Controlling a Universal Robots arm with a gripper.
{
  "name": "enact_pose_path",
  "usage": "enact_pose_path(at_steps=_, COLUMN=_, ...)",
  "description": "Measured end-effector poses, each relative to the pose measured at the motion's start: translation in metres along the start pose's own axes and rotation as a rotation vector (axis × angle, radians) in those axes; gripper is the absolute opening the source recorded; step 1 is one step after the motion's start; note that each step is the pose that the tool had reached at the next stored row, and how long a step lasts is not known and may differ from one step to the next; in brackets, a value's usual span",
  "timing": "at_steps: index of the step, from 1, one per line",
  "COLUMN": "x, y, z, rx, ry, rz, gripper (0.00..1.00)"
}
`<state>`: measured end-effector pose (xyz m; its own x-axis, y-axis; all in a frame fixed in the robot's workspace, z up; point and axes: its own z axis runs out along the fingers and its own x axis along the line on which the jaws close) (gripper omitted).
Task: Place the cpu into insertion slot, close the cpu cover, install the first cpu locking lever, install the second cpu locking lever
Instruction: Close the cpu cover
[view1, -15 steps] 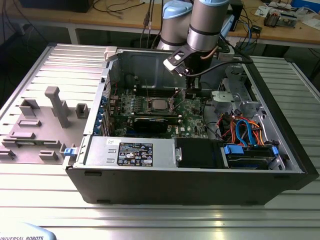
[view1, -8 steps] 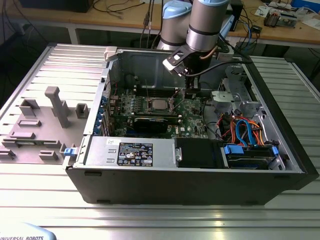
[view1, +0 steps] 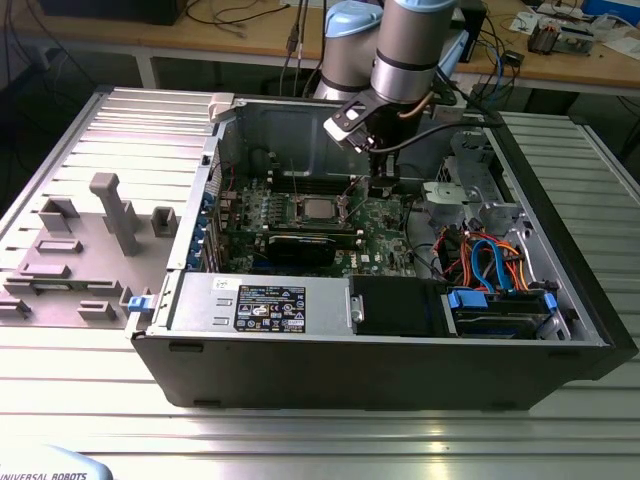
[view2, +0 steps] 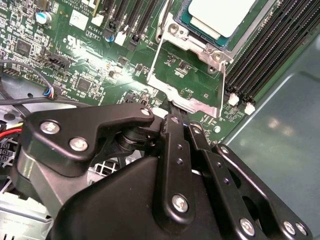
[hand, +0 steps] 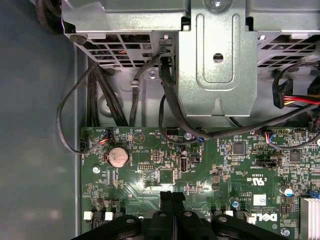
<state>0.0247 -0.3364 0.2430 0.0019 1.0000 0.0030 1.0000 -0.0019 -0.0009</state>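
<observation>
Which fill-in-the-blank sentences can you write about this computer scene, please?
1. The cpu lies in its ___.
2. The cpu cover stands ___, not shut over the cpu.
3. The gripper hangs inside the computer ___.
Missing words: socket; open; case.

cpu (view2: 220, 15) cut off by frame edge in second wrist view; cpu cover (view2: 197, 104) rim partly behind hand (view2: 175, 117)
</observation>
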Motion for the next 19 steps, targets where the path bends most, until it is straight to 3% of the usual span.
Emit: enact_pose_path(at_steps=19, x=0.0, y=-0.0055, z=0.0, rx=0.0, ry=0.0, rz=0.0, gripper=0.11)
